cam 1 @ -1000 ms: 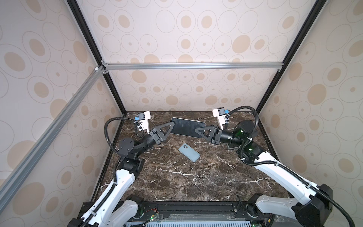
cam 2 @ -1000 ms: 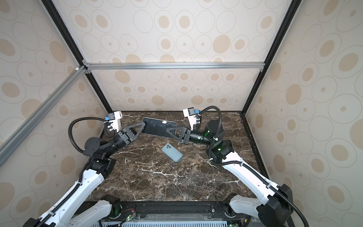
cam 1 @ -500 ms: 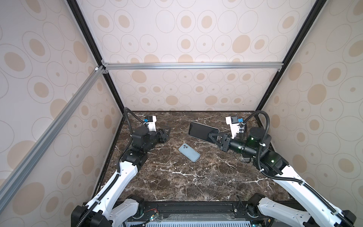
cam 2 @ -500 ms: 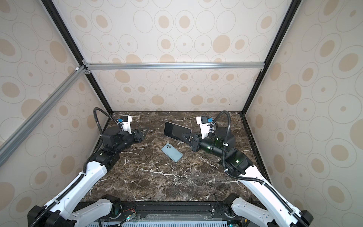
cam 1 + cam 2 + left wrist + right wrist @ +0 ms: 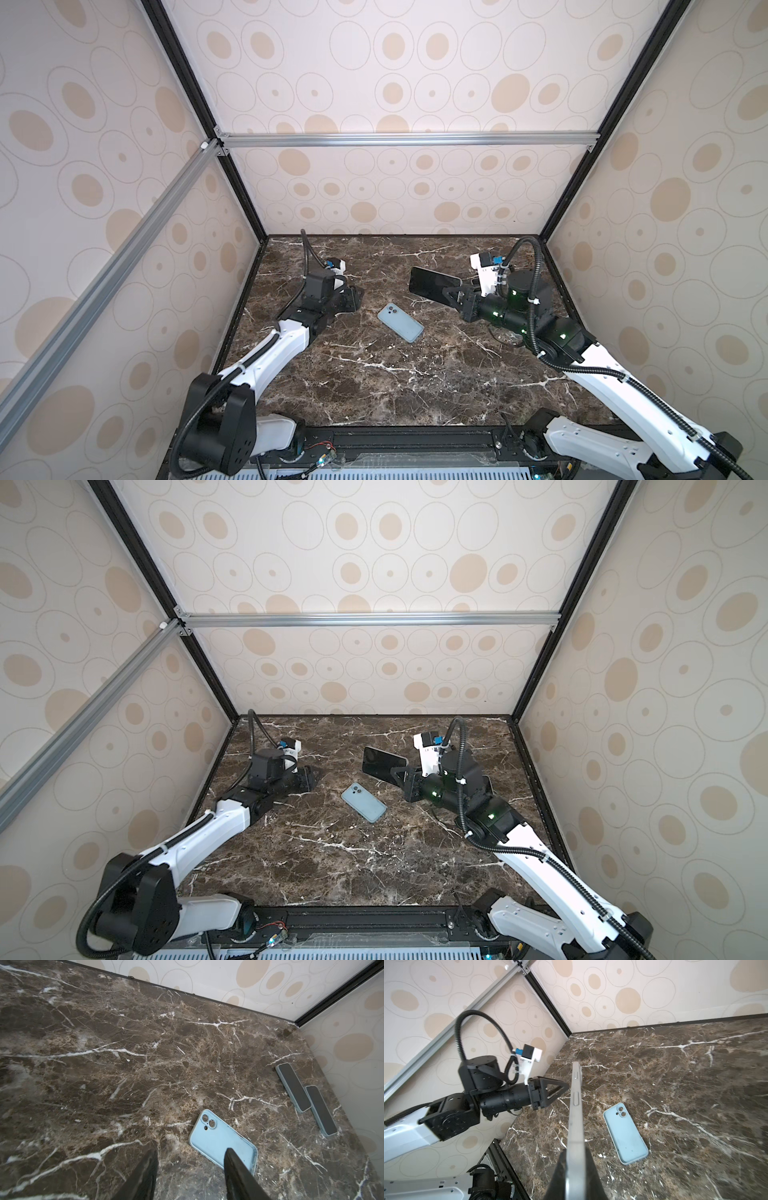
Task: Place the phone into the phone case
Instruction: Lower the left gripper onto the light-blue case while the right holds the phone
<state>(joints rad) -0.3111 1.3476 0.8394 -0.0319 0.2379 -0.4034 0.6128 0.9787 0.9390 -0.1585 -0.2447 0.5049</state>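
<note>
Your right claw grips the phone at 1 o'clock from the phone case; your left claw, at 10 o'clock, stands half open, empty.

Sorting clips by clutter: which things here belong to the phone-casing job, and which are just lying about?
Job: phone in the right gripper; empty light blue phone case; open left gripper.
Lying about: two cased phones, beside a side wall.
</note>
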